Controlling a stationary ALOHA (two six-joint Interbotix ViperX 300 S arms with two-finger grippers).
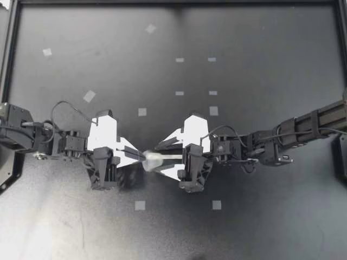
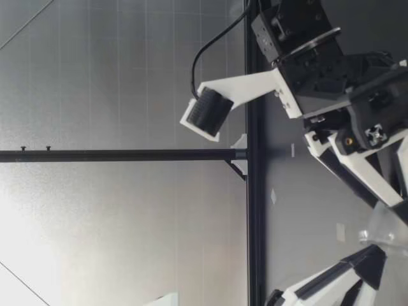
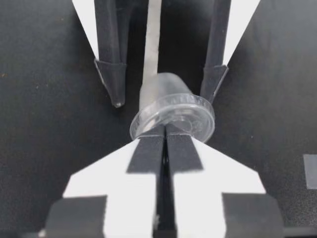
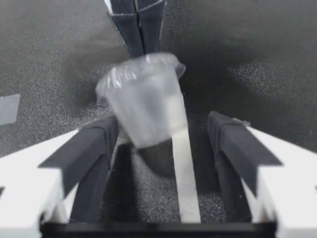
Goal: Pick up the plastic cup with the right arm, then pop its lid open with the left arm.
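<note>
My left gripper (image 1: 142, 154) fills the near part of its own wrist view, jaws pinched tight together on the rim of a small clear plastic cup (image 1: 152, 158). The cup (image 3: 173, 111) is held tipped on its side over the middle of the dark tabletop (image 1: 260, 65). Its mouth is toward that gripper and its base points at my right gripper (image 1: 156, 157). The right gripper's jaws stand wide, one on each side of the cup (image 4: 146, 104). The base sits close against one finger (image 4: 96, 148) (whether it truly touches I cannot tell) and well clear of the other. From table height the cup (image 2: 387, 226) shows between the two grippers. Small pale tape squares (image 1: 140, 205) dot the tabletop around them.
</note>
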